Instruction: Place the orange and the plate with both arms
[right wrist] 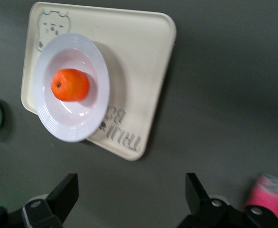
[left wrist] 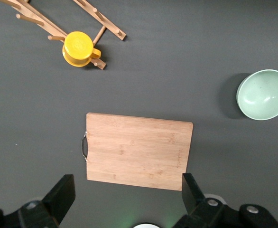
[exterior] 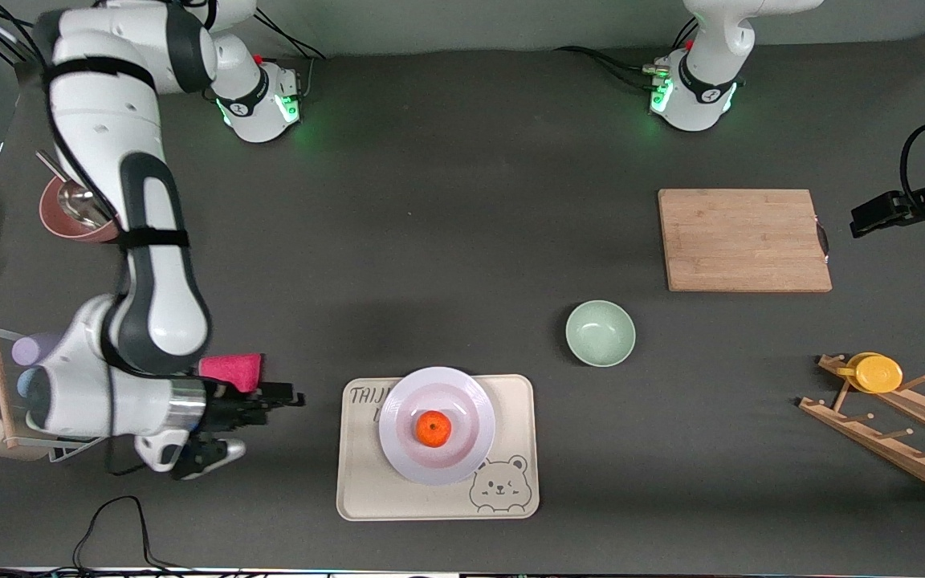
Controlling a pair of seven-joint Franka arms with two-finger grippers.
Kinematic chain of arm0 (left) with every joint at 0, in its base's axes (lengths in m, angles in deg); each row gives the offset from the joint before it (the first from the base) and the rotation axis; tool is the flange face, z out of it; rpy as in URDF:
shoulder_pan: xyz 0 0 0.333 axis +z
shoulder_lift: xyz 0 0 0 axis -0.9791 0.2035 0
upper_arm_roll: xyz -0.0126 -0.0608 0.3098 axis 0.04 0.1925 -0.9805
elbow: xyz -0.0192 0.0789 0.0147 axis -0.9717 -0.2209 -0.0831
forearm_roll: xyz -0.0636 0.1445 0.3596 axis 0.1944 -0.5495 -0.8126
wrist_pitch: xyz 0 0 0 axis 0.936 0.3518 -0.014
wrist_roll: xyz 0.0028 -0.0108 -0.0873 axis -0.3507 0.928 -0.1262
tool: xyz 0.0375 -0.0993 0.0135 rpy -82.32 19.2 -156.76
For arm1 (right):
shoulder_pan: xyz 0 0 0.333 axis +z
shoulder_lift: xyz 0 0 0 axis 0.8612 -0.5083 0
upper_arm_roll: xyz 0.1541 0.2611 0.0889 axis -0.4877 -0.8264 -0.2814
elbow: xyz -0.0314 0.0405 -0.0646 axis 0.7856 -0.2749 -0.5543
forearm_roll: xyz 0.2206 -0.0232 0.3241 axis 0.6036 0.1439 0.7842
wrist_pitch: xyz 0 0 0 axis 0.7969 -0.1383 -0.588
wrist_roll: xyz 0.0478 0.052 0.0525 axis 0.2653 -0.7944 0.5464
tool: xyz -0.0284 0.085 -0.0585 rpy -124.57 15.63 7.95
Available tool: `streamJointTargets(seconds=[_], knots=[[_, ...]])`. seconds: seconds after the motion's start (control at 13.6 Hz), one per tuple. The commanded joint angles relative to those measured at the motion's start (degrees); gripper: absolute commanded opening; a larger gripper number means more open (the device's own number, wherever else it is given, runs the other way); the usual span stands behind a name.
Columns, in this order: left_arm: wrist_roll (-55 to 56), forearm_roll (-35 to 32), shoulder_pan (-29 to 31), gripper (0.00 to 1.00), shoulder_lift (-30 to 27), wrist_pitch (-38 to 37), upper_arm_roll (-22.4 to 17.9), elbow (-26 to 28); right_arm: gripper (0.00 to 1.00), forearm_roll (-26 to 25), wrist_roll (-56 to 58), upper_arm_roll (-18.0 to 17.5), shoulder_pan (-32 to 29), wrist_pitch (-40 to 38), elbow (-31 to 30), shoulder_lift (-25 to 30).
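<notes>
Orange (exterior: 433, 428) set in the plate (exterior: 437, 425), plate set on the tray (exterior: 366, 482); both grippers empty.

Nearest the front camera, the tray carries the plate, which overhangs the tray's rim on the side away from the camera, so a knock from the right arm could tip or slide it and roll the orange out. The right gripper (exterior: 290, 397) is moving, well above the desk, beside the tray toward the right arm's end of the desk, fingers (right wrist: 63, 197) spread wide and holding nothing; a careless sweep toward the tray is the main risk. Farther off lie a green bowl (exterior: 600, 332) and a board (exterior: 743, 239). The left gripper (left wrist: 127, 199) is parked over the board, fingers wide and empty.
</notes>
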Motion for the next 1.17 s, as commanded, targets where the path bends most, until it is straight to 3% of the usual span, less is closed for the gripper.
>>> streamJointTargets(seconds=[0.0, 0.29, 0.51, 0.66, 0.81, 1.1], knots=[[-1.6, -1.3, -0.7, 1.0, -0.2, 0.2, -0.1, -2.0, 1.0, -8.2, -7.7, -0.4, -1.0, -7.0, -4.3, 8.7], [-1.5, -0.4, -0.6, 1.0, -0.1, 0.1, -0.1, -2.2, 1.0, -20.2, -10.4, -1.0, -2.8, -13.5, -12.7, 23.6], [-1.6, -0.4, -0.3, 1.0, -0.2, -0.3, -0.2, -2.4, 1.0, -24.7, -12.1, -2.4, -5.5, -13.6, -18.6, 31.4], [-1.6, 1.0, -0.5, 1.0, -0.2, -0.1, -0.3, -2.4, 1.0, -28.0, -15.5, -9.3, -11.3, -13.6, -22.9, 36.4], [-1.6, 1.0, -0.5, 1.0, -0.2, -0.1, -0.2, -2.7, 1.0, -30.1, -16.8, -13.7, -14.8, -13.6, -24.1, 38.5], [-1.0, 1.6, -0.2, 1.0, -0.2, -0.8, -0.3, -2.8, 1.0, -31.6, -17.6, -14.0, -15.5, -13.5, -23.7, 39.0]])
